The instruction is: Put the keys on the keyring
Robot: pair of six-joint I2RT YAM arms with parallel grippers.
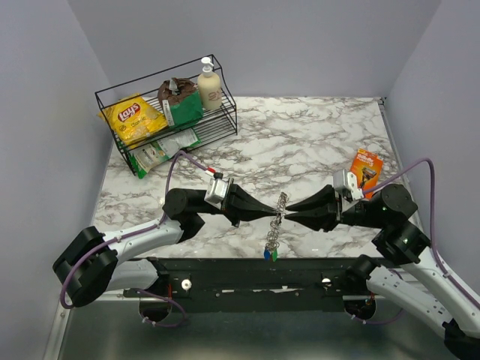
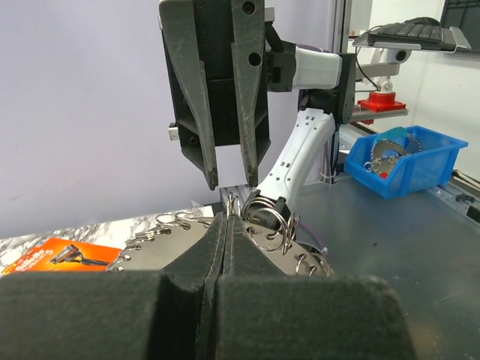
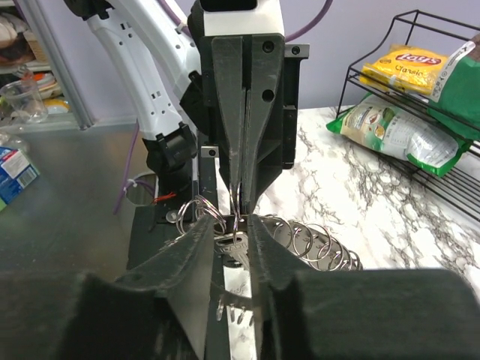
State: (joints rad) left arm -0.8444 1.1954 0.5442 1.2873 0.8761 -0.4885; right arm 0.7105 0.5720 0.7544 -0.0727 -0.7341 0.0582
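Holding the keyring [image 1: 281,204] between both arms above the tabletop [image 1: 315,135], I have the left end effector [image 1: 274,217] pressed together on its coil. The right end effector [image 1: 287,217] is narrowly spread, straddling a loop from the opposite side. Blue and green keys [image 1: 268,255] trail toward the near edge. I judge this a second-grip step; next I need a firm right pinch without twisting the ring.

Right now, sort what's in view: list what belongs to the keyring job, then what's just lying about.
Job: keyring, pinched by the left end effector; keys at its near end; right end effector at the ring.
Lying about: wire rack, Lay's bag, green bag, soap bottle, orange razor pack.
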